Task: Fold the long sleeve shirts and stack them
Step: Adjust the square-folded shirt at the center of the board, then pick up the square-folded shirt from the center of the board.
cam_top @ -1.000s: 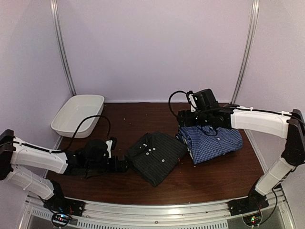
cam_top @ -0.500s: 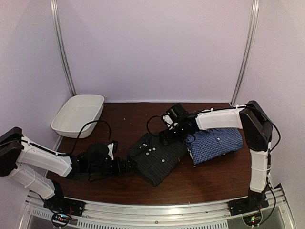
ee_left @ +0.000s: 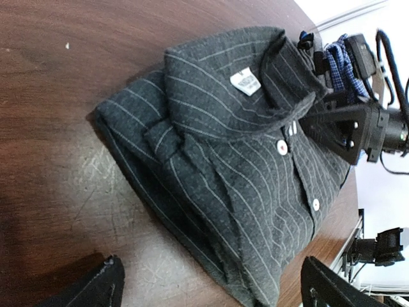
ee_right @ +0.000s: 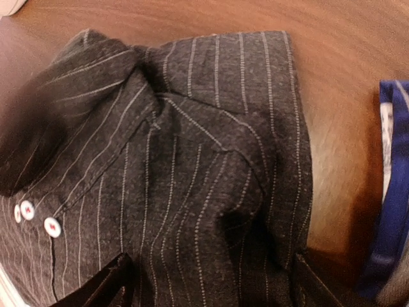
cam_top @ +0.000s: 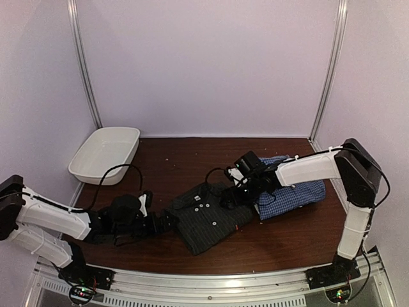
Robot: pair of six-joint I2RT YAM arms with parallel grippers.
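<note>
- White tub (cam_top: 105, 153) at far-left corner of table (cam_top: 172, 160), well apart.
- Blue check shirt (cam_top: 300, 192) folded near right edge, under right arm.
- Black pinstripe shirt (cam_top: 206, 216) mid-table toward near edge, collar far-left, long axis diagonal.
- Left gripper (cam_top: 169, 222) spread wide beside its left end.
- Right gripper (cam_top: 230, 198) spread over its right end, nothing clamped.

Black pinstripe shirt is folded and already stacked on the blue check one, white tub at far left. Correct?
Not stacked. The folded black pinstripe shirt lies beside the blue check shirt, with bare table between them in the right wrist view. The white tub is at far left, as stated.
</note>
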